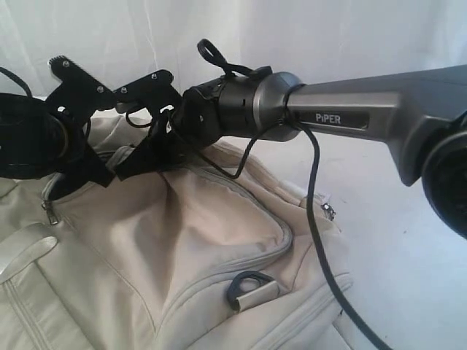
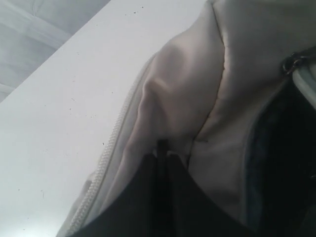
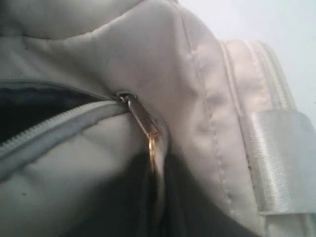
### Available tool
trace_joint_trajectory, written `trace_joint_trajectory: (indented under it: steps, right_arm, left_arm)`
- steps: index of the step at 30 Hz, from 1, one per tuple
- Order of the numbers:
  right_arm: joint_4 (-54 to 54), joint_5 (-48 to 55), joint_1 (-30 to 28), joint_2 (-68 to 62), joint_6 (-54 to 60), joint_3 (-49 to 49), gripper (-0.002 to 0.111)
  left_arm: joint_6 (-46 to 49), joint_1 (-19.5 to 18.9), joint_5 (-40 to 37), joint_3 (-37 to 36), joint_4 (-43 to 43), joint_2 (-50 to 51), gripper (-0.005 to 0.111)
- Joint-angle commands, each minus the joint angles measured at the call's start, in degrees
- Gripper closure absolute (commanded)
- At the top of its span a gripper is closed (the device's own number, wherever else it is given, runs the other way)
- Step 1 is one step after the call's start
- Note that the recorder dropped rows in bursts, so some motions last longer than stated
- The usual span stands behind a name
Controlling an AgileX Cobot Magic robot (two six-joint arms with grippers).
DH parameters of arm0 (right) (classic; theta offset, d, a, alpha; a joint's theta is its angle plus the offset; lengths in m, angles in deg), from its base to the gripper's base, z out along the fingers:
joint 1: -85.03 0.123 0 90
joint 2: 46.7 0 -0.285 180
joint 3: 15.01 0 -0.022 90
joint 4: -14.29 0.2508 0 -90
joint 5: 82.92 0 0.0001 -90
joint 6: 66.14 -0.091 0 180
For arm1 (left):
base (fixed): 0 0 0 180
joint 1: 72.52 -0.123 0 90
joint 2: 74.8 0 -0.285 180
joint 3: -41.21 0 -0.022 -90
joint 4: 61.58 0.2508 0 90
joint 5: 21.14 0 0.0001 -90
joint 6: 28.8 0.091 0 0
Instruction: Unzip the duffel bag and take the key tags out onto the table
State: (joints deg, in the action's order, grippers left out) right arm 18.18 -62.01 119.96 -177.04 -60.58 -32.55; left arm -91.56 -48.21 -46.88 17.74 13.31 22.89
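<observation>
The cream duffel bag [image 1: 182, 240] lies on the white table [image 1: 408, 240]. My right gripper [image 3: 158, 163] reaches across from the right and is shut on the brass zipper pull [image 3: 143, 121] at the end of the top zip. Beside the pull the zip stands partly open, with dark lining [image 3: 29, 106] showing. My left gripper [image 2: 161, 153] is shut, pinching a fold of the bag's fabric [image 2: 197, 89] near the opening. In the exterior view both grippers meet over the bag's upper left: left [image 1: 87, 175], right [image 1: 135, 164]. The key tags are hidden.
A black cable [image 1: 321, 248] hangs from the right arm across the bag's right side. A dark ring in a fabric loop [image 1: 248, 288] sits on the bag's front. A pocket zip pull [image 1: 49, 213] hangs at the left. A pale webbing strap [image 3: 281, 158] runs beside the zip end.
</observation>
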Motion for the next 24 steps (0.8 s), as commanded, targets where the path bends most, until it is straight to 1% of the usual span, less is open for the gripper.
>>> trace_joint_trajectory:
  steps: [1, 6, 12, 17, 24]
  right_arm:
    - [-0.64, -0.86, -0.18, 1.24, 0.49, 0.30, 0.108]
    - [-2.61, -1.57, -0.42, 4.48, 0.49, 0.30, 0.108]
    - [-2.72, -1.60, -2.50, 8.32, 0.49, 0.30, 0.108]
    - [-2.72, -0.04, -4.61, 9.14, 0.25, 0.30, 0.108]
    - [-2.88, 2.10, -6.38, 9.51, 0.25, 0.30, 0.108]
  left_arm:
    - [1.92, 0.07, -1.29, -0.06, -2.23, -0.56, 0.107]
    - [5.19, 0.07, -1.61, -0.06, -5.99, -0.56, 0.107]
    - [9.24, 0.07, -3.39, -0.06, -10.09, -0.56, 0.107]
    - [10.16, 0.07, -3.66, -2.10, -10.36, -0.56, 0.107]
    - [9.43, 0.07, -2.07, -5.20, -10.36, -0.56, 0.107]
